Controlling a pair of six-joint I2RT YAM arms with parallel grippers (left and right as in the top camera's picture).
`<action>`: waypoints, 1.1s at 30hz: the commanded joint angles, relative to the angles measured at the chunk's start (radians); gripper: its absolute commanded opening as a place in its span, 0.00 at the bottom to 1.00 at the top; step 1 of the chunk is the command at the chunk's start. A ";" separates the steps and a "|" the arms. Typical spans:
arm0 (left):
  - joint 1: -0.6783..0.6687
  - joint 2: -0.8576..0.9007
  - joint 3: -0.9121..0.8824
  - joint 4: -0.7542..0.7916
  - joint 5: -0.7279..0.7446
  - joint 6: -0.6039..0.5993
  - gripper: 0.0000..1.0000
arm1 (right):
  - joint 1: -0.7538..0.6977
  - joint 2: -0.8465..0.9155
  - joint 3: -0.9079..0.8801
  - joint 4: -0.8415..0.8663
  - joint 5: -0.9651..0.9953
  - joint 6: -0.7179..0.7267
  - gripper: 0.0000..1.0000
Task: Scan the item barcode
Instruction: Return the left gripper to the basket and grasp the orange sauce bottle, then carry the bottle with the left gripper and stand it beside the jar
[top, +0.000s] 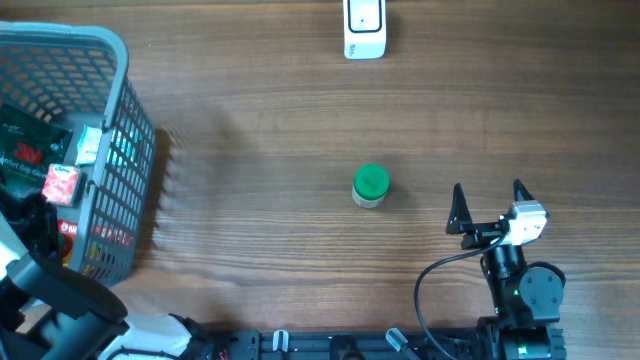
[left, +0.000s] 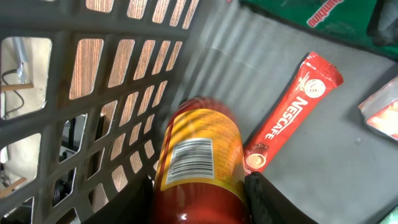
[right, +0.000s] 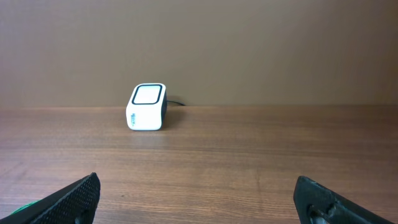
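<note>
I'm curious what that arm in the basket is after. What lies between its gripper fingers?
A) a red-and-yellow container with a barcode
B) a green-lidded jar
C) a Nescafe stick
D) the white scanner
A: in the left wrist view the barcoded container lies between the fingers of the left gripper.

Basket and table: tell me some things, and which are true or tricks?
The red bottle lies inside the grey basket. True.
Its barcode is hidden from the left wrist camera. False: the barcode faces that camera.
A Nescafe stick lies beside the bottle. True.
The white scanner is in the basket. False: it stands on the table.
The right gripper holds a jar. False: it is open and empty; the green-lidded jar stands apart.
</note>
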 joint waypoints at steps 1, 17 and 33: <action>0.004 0.013 0.062 -0.027 0.011 0.002 0.39 | 0.004 -0.008 -0.001 0.002 -0.008 -0.013 1.00; -0.002 -0.006 0.717 -0.256 0.217 0.026 0.38 | 0.004 -0.008 -0.001 0.002 -0.008 -0.013 1.00; -0.359 -0.250 0.966 -0.225 0.323 -0.026 0.38 | 0.004 -0.008 -0.001 0.002 -0.008 -0.012 1.00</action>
